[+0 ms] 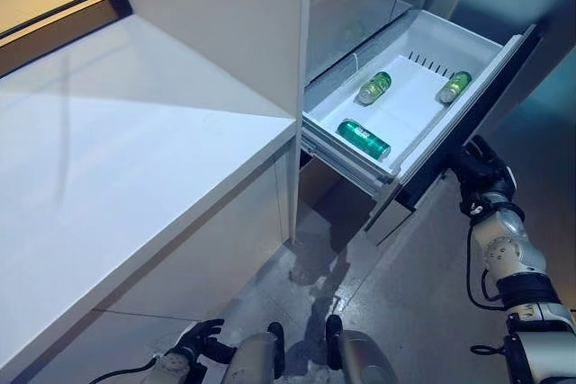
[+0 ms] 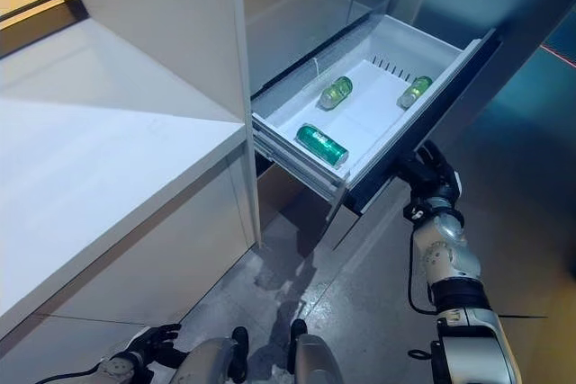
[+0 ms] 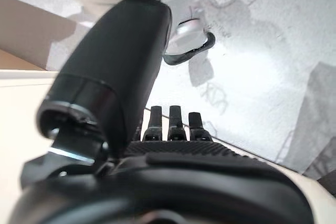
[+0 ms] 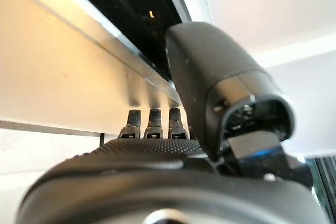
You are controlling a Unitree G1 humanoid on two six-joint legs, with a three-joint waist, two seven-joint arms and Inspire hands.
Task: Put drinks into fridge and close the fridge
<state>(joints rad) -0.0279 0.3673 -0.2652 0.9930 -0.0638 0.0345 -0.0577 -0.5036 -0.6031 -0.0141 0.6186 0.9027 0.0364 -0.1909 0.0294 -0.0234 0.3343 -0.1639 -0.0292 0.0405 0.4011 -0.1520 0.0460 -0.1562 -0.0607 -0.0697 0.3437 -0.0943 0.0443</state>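
Note:
The fridge's white drawer (image 1: 423, 42) stands pulled out, with its dark front panel (image 1: 477, 105) facing my right side. Green cans lie on their sides in it: one near the front left (image 1: 364, 138), one in the middle (image 1: 373, 87), one at the right wall (image 1: 454, 86). My right hand (image 1: 481, 168) is at the outer face of the front panel, and its straight fingers (image 4: 150, 121) touch the panel (image 4: 63, 77). It holds nothing. My left hand (image 1: 200, 341) hangs low by my side with relaxed fingers (image 3: 175, 124) and is empty.
A white counter (image 1: 108, 159) runs along the left. A white cabinet side panel (image 1: 234, 24) stands next to the drawer. Grey floor (image 1: 423, 276) lies below and to the right of the drawer.

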